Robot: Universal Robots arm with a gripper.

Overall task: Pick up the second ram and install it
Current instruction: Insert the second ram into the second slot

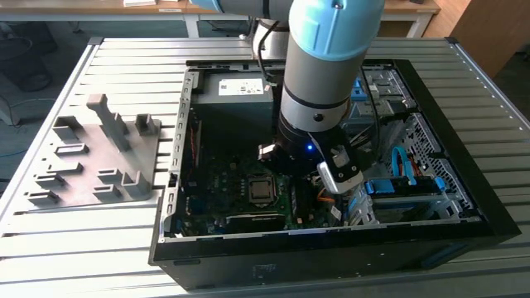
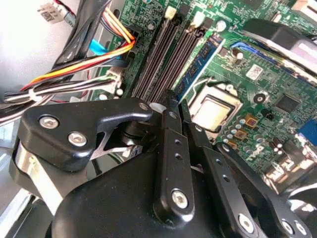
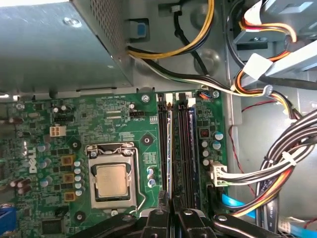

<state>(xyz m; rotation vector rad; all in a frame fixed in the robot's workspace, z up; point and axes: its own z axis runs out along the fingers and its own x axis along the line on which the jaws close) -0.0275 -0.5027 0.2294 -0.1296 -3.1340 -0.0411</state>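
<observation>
One slatted bench (image 1: 83, 248) carries an open black case (image 1: 331, 264) lying on its side. A grey holder (image 1: 99, 161) sits just beside the case, toward the exterior view's left. The arm (image 1: 327, 74) reaches down into the case, over the green board (image 3: 99, 124). Cables (image 3: 277, 171) are bundled along the board's edge, on the far side of the slots (image 3: 190, 144) from the socket (image 3: 112, 181). The slots run side by side next to the socket.

The ram (image 2: 202, 57) is blue with a pale label. It stands on edge in the slot row, on the socket side. The fingers (image 2: 168, 144) are drawn together, clamped on the ram's middle. In both wrist views its length runs straight into the slit between them.
</observation>
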